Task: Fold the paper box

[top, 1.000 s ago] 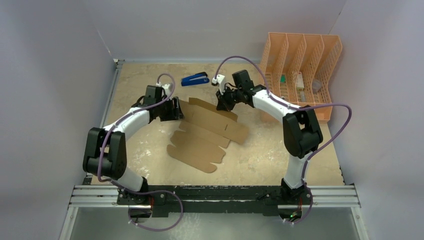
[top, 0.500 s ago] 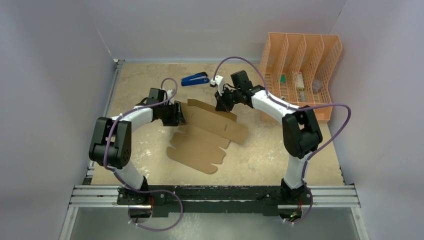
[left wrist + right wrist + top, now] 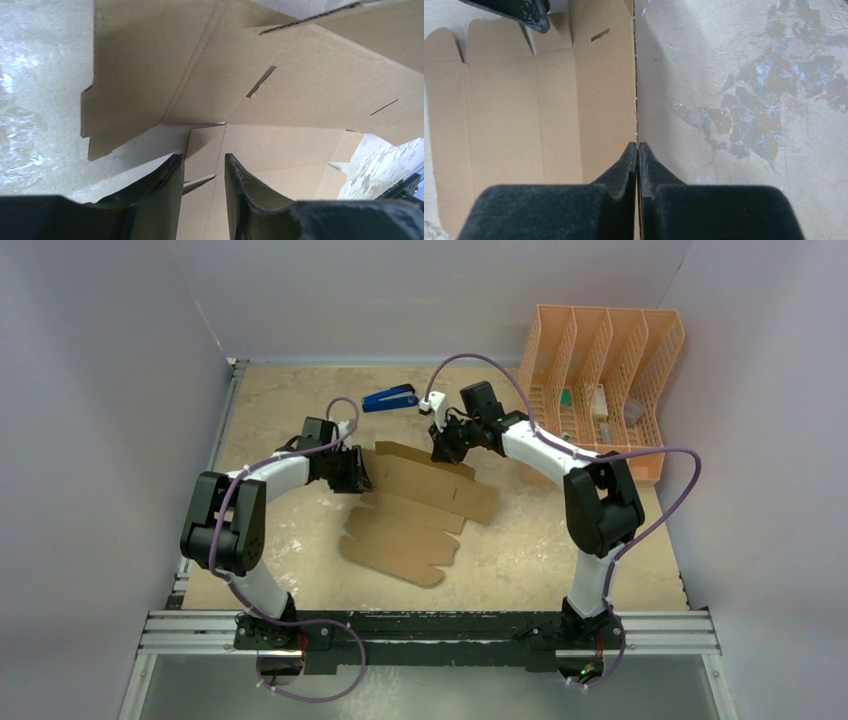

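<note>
The paper box (image 3: pixel 420 510) is a flat brown die-cut sheet with rounded flaps, lying mid-table with its far panel raised. My right gripper (image 3: pixel 442 452) is at the sheet's far edge. In the right wrist view the fingers (image 3: pixel 638 144) are pressed together with the panel's thin edge (image 3: pixel 524 100) running in between them. My left gripper (image 3: pixel 358 472) is at the sheet's left edge. Its fingers (image 3: pixel 202 156) stand a narrow gap apart over the cardboard (image 3: pixel 300 75), and a pointed flap tip (image 3: pixel 200 182) pokes into the gap, unpinched.
A blue stapler (image 3: pixel 390 398) lies at the back, just behind the sheet. A peach-orange mesh organizer (image 3: pixel 600 380) stands at the back right with small items inside. Grey walls close in the left, right and far sides.
My left arm has swung right to the sheet's left edge and its fingers have narrowed. The sheet's near flaps slid slightly right. The right gripper holds its place.
</note>
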Tool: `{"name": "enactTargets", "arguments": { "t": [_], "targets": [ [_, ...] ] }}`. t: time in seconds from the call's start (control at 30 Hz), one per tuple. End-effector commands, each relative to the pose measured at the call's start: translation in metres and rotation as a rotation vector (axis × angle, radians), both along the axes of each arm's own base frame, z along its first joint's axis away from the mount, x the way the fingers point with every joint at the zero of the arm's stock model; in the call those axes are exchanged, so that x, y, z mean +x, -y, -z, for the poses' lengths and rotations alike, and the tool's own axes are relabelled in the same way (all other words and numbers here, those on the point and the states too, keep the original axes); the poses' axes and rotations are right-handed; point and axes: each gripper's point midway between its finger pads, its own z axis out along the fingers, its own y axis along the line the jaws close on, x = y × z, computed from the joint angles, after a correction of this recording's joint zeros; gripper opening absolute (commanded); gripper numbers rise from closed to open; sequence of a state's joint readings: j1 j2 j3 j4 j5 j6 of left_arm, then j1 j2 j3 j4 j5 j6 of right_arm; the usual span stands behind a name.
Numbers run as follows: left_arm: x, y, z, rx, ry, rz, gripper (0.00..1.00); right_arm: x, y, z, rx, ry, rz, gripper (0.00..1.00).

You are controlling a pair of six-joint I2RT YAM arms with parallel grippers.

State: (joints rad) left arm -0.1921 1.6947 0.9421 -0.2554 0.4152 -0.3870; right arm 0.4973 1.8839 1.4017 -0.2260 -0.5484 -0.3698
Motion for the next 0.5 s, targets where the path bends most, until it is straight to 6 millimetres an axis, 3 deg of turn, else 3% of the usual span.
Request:
{"name": "enactTargets", "arguments": {
  "t": [0.0, 0.2, 0.47],
  "targets": [
    [0.004, 0.02, -0.027, -0.065, 0.071, 0.021, 0.32, 0.004, -0.004, -0.025, 0.021, 0.084, -0.008, 0.02],
    [0.002, 0.027, -0.05, -0.105, 0.12, 0.01, 0.3, 0.005, -0.002, -0.024, 0.006, 0.097, 0.001, 0.01],
    [-0.008, 0.046, -0.052, -0.155, 0.123, 0.021, 0.3, 0.004, -0.002, -0.02, -0.013, 0.107, -0.002, 0.01]
  ]
}}
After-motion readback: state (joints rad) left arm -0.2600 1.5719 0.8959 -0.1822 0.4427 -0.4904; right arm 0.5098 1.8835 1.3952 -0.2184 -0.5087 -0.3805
